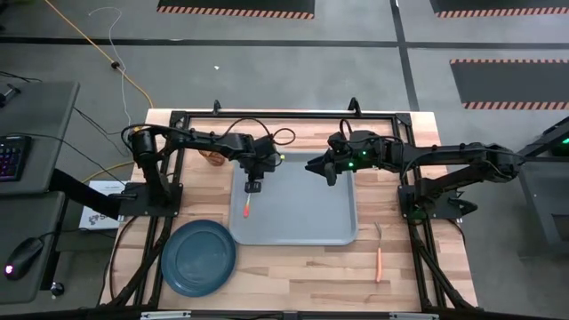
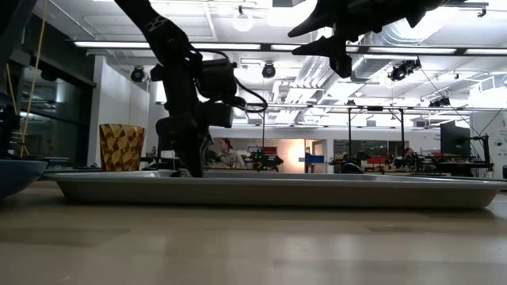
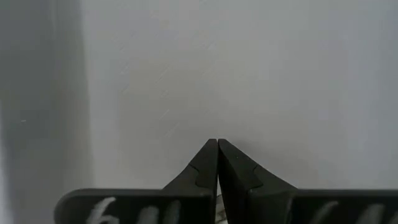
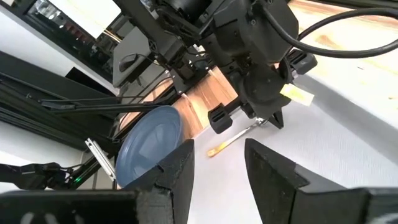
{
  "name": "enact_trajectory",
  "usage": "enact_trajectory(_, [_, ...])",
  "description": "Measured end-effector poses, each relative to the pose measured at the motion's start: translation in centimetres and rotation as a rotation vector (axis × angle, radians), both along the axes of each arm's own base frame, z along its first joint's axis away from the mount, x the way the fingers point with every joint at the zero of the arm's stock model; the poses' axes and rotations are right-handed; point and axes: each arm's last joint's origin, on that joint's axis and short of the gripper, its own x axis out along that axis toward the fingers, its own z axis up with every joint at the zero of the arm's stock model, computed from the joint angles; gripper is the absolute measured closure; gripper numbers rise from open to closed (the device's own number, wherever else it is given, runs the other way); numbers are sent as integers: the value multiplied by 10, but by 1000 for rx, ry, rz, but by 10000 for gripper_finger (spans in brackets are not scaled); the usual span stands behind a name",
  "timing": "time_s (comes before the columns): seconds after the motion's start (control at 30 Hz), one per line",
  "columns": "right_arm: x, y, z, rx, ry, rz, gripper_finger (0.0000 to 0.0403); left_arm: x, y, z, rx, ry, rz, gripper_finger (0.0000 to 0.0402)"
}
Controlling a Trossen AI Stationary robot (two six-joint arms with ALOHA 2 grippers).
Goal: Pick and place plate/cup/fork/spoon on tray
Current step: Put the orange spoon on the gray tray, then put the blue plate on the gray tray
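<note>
The grey-blue tray [image 1: 302, 222] lies mid-table. My left gripper [image 1: 253, 187] stands over the tray's left part, fingers down on its floor [image 3: 217, 142], shut on the spoon [image 4: 230, 140]. My right gripper [image 1: 322, 169] hovers open and empty over the tray's far right part, high above it in the low view [image 2: 348, 36]. The blue-teal plate [image 1: 198, 258] rests flat on the table, near and left of the tray. The amber cup [image 2: 121, 147] stands upright beyond the tray's far left corner. The fork [image 1: 380, 258] lies on the table right of the tray. My left gripper pinches the spoon at its silver bowl end [image 4: 256, 126] between its two fingers, from above, pointing down. The orange handle [image 1: 246, 211] lies on the tray floor, pointing toward the table's near edge. In the left wrist view only a pale sliver [image 3: 219, 208] shows between the fingers.
The tray's middle and right parts [image 1: 311, 213] are bare. A black frame [image 1: 284, 116] runs round the table's edges, and both arm bases stand on it. A desk with a keyboard and a mouse [image 1: 22, 258] stands left of the table.
</note>
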Motion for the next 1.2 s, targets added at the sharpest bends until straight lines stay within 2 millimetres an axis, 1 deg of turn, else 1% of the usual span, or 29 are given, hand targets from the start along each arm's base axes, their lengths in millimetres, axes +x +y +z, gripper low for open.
enact_trajectory(0.2, [0, 0, 0, 0, 0, 0, 269, -3, 4, 3, 38, 11, 3, 401])
enact_trajectory(0.3, [0, 0, 0, -2, 0, 0, 269, -6, 7, 14, 51, -15, 13, 401])
enact_trajectory(0.43, [0, -1, 0, -36, 1, 2, 269, -13, 11, 45, 87, -126, 82, 401])
enact_trajectory(0.5, [0, -1, 0, -45, 2, 3, 269, -20, 13, 68, 95, -213, 153, 401])
enact_trajectory(0.6, [0, -1, 0, -53, 4, 6, 269, -31, 11, 105, 107, -391, 248, 401])
enact_trajectory(0.7, [-1, 0, -2, -48, 24, 17, 269, -42, -1, 132, 100, -608, 301, 401])
enact_trajectory(0.83, [-3, 1, -6, -38, 66, 68, 269, -64, -29, 145, 1, -837, 354, 401])
enact_trajectory(0.9, [-4, 2, -9, -21, 92, 99, 269, -74, -48, 151, -67, -898, 331, 402])
enact_trajectory(1.0, [-6, 4, -12, -10, 130, 141, 269, -86, -71, 161, -158, -933, 227, 401])
enact_trajectory(1.07, [-7, 4, -14, -20, 154, 152, 269, -91, -82, 169, -211, -929, 207, 398])
enact_trajectory(1.13, [-7, 4, -15, -27, 168, 157, 269, -96, -90, 176, -237, -838, 202, 386])
enact_trajectory(1.2, [-8, 4, -16, -35, 174, 162, 269, -102, -98, 180, -225, -703, 165, 365])
